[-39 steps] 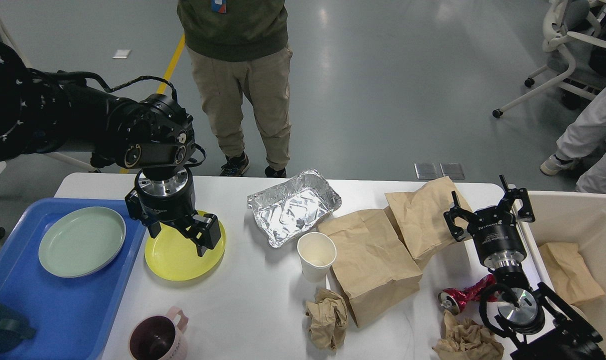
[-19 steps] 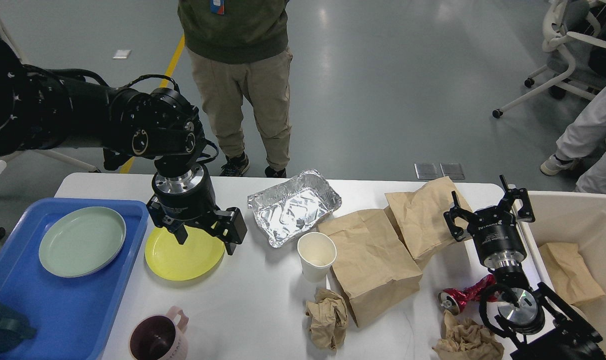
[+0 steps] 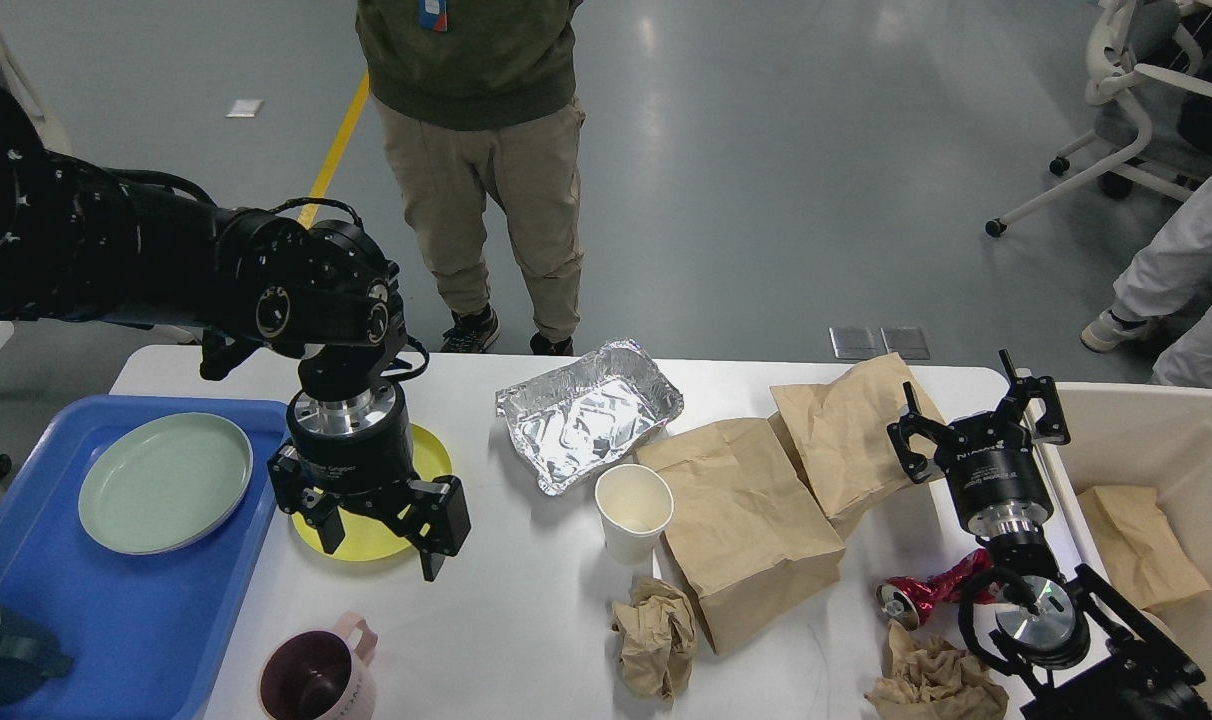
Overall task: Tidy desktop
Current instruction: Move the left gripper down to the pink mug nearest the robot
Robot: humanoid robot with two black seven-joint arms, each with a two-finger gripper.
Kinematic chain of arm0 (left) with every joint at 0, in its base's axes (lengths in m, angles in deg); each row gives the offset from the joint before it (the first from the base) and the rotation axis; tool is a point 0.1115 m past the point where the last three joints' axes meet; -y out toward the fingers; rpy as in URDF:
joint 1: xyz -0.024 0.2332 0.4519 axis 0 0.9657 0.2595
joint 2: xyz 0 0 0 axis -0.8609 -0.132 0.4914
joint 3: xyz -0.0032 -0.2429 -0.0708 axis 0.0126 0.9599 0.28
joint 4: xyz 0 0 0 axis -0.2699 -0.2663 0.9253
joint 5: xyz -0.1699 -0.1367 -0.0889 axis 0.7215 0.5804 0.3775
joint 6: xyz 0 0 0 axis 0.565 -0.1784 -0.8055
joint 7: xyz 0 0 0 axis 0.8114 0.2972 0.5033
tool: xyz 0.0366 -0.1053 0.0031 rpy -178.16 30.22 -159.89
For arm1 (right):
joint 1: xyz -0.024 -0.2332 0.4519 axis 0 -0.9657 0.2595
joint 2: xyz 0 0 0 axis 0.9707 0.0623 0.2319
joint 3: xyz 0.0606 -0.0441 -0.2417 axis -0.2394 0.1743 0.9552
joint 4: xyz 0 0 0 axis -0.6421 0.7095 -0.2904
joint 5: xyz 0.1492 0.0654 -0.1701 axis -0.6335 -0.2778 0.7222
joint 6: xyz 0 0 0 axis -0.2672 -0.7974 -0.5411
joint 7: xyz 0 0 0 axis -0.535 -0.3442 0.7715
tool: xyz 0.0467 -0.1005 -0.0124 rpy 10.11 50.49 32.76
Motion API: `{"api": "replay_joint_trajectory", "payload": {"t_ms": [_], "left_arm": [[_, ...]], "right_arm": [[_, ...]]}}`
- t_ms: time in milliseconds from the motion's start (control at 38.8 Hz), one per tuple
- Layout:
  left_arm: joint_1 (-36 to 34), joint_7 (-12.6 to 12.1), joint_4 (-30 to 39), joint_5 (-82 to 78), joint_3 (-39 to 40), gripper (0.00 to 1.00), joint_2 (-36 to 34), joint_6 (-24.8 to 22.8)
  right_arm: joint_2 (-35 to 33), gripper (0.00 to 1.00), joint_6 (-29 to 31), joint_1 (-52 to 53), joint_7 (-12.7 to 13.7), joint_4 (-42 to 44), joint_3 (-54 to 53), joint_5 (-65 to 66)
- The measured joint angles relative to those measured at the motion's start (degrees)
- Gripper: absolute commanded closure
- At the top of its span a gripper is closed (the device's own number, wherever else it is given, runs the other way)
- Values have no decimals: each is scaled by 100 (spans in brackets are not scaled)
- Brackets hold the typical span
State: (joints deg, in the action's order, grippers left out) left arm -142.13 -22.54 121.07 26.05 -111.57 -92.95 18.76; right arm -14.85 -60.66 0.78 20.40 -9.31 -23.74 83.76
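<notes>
Fingers of my left gripper (image 3: 378,533) hang spread wide and empty over the near edge of the round yellow plastic plate (image 3: 424,452), which lies on the big white desktop (image 3: 526,610) just beside the blue plastic tray (image 3: 136,620). I judge the plate needs a rim pinch: one finger under its lip, a firm close, then a level lift across to the tray.

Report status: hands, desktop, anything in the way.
Left hand open over yellow plate. Right hand open, empty. Desktop cluttered: paper bags, paper cup, foil tray.
</notes>
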Motion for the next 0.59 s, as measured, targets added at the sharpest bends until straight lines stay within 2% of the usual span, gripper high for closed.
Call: {"api": "replay_joint_trajectory", "payload": {"t_ms": [103,206,309,438,593], "left_arm": [[0,-37,315,-58,-107,8,-71,90],[0,-92,660,-180,-264,8,-108,382],[51,-135,1145,-311,-520,8,-117,1063],[115,-148,1533,-332,-807,8,-117,1551],[314,-148,1662,-332,-1135,8,-118,2171]], "right_arm": [[0,0,0,0,0,0,0,0],[0,0,0,0,0,0,-1,0],[0,0,0,0,0,0,-1,0],[0,0,0,0,0,0,-1,0],[0,0,-1,0,0,0,-1,0]]}}
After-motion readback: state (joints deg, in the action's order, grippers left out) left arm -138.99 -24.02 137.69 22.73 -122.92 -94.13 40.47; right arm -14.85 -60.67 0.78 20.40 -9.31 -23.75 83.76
